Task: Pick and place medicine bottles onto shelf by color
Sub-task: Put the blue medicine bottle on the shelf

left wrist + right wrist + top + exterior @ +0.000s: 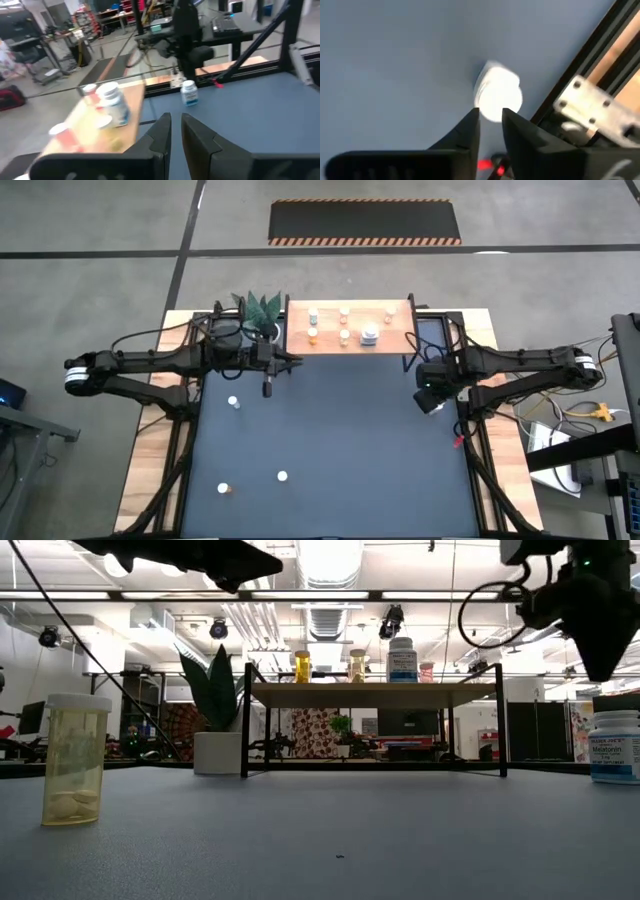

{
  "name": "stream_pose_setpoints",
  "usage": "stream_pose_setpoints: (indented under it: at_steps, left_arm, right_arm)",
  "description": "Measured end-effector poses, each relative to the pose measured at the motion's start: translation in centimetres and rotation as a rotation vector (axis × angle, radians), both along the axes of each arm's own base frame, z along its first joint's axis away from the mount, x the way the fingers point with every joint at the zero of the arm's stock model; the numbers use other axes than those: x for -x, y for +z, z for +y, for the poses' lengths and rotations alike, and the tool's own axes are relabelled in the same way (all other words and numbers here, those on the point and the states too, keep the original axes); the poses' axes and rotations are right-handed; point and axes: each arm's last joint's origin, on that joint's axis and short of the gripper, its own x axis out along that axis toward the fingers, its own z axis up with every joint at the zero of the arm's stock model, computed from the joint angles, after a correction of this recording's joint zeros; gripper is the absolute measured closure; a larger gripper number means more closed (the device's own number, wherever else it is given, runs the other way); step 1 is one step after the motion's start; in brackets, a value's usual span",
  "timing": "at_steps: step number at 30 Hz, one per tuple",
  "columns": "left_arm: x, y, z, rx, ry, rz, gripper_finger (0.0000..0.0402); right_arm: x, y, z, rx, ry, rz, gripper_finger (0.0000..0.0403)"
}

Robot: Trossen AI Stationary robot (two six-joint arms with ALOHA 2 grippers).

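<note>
The light-wood shelf [348, 325] stands at the table's far edge with several small bottles on it, among them a larger white one [369, 335]. Three small bottles stand on the blue tabletop at the left: one [233, 402] mid-left, two [282, 476] [225, 488] near the front. My left gripper [295, 362] hangs shut and empty in front of the shelf's left end. My right gripper [490, 117] points down, slightly open, above a white-capped white bottle [497, 95] at the table's right edge; the bottle stands on its base [613, 747].
A white pot with a green plant [258, 310] stands left of the shelf. A black frame rail [580, 70] runs close beside the white bottle. A yellow-orange bottle [75, 760] stands near the low camera. The middle of the tabletop [340, 430] is bare.
</note>
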Motion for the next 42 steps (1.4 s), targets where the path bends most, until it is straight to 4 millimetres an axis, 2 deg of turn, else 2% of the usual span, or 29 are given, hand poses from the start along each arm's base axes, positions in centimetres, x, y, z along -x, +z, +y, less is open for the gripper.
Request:
stream_pose_setpoints:
  at_steps: [3, 7, 11, 13, 17, 20, 23, 26, 30, 38, 42]
  left_arm:
    - [-0.8, -0.3, -0.8, 0.051, -0.032, -0.003, 0.0375]
    - [-1.0, -0.6, -2.2, 0.169, -0.072, 0.024, 0.0375]
    - [-0.2, -2.4, -3.4, 0.378, -0.053, 0.248, 0.0375]
    - [0.9, -3.2, -3.7, 0.482, 0.041, 0.39, 0.0375]
    - [4.0, -5.0, -3.4, 0.664, 0.4, 0.724, 0.0375]
    - [6.0, -5.1, -3.3, 0.751, 0.592, 0.896, 0.0375]
    - [7.0, -5.3, -3.2, 0.775, 0.728, 0.967, 0.0375]
    - [7.3, -5.9, -3.2, 0.813, 0.797, 0.972, 0.037]
    - [7.4, -6.5, -3.2, 0.832, 0.818, 0.987, 0.0339]
    - [8.1, -9.3, -3.2, 0.871, 0.938, 1.046, 0.0228]
    - [7.9, -10.5, -3.2, 0.863, 0.95, 1.048, 0.0195]
  right_arm:
    - [0.1, 0.3, -0.1, 0.07, 0.008, -0.066, 0.0297]
    - [-0.8, 0.7, -0.1, 0.103, 0.1, -0.212, 0.0276]
    - [-2.5, 0.8, -0.2, 0.176, 0.295, -0.378, 0.0272]
    - [-3.3, 0.7, -0.2, 0.217, 0.381, -0.452, 0.0271]
    - [-4.4, 0.4, -0.3, 0.295, 0.522, -0.542, 0.0271]
    - [-4.9, 0.0, -0.3, 0.337, 0.607, -0.561, 0.0271]
    - [-5.3, -0.2, -0.3, 0.377, 0.659, -0.597, 0.0271]
    - [-5.7, -0.3, -0.3, 0.415, 0.694, -0.64, 0.0271]
    - [-5.8, -0.4, -0.3, 0.418, 0.711, -0.63, 0.0271]
    - [-5.5, -1.1, -0.3, 0.4, 0.711, -0.601, 0.0271]
    - [-5.4, -1.8, -0.3, 0.397, 0.73, -0.579, 0.0271]
